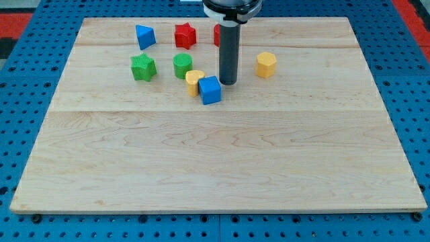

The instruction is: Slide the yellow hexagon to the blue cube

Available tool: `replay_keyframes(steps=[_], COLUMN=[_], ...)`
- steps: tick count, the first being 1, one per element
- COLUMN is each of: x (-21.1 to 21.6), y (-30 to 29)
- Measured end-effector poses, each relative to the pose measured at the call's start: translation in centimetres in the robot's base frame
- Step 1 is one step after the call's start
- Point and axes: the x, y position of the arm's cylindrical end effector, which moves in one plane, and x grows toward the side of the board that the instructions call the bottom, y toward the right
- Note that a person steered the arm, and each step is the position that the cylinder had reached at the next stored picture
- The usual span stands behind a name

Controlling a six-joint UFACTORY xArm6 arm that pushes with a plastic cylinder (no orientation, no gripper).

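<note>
While my tip (228, 83) stands on the wooden board (215, 161) just to the view's right of the blue cube (210, 90), it carries no pincer, so nothing is clasped or released. The yellow hexagon (266, 64) sits apart from the blue cube, further to the view's right and slightly toward the top, beyond the rod. Touching the blue cube on its upper left is another yellow block (194, 82), shape unclear. Left of the cube and higher lie a green cylinder (183, 66) and a green star (143, 67). Toward the top from the cube are a red star (185, 35), a blue triangular block (144, 36), and what may be a red block (217, 35), mostly hidden behind the rod.
</note>
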Motion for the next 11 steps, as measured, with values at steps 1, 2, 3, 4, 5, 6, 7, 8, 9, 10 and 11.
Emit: replay_keyframes(steps=[1,2,3,4,5,6,7,8,9,10,11], x=[-3.9,-8.5,-9.0,-6.9,-5.7,-4.0,-2.4,-2.1,-1.2,0.8,1.3], y=[0.4,4.7,11.9,10.3,7.0,5.6,4.7,6.0,8.5,8.4,7.2])
